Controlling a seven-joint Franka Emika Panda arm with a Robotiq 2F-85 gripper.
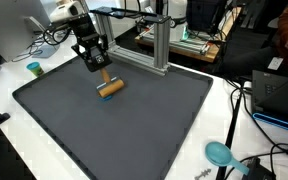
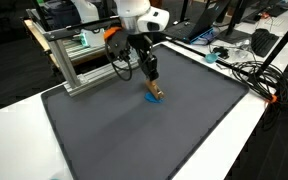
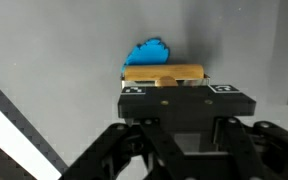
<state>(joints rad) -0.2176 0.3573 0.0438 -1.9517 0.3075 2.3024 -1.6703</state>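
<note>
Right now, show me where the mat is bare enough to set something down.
The grey mat is bare everywhere beyond the blue piece and the wooden tool in the end effector. Crowded along the metal frame and among the cables off the mat.

You had one gripper [image 1: 102,72], one wooden piece [image 1: 110,87], one blue piece [image 3: 149,53], one dark mat [image 1: 134,130] and one metal frame [image 1: 162,45] at upper centre.

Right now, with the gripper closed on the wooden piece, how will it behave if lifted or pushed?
The wooden piece looks solid, so it is probably stiff and light. Its bar seems rounded in an exterior view, so it might roll if released. The gripper grips only a narrow stem, so it may twist when pushed.
</note>
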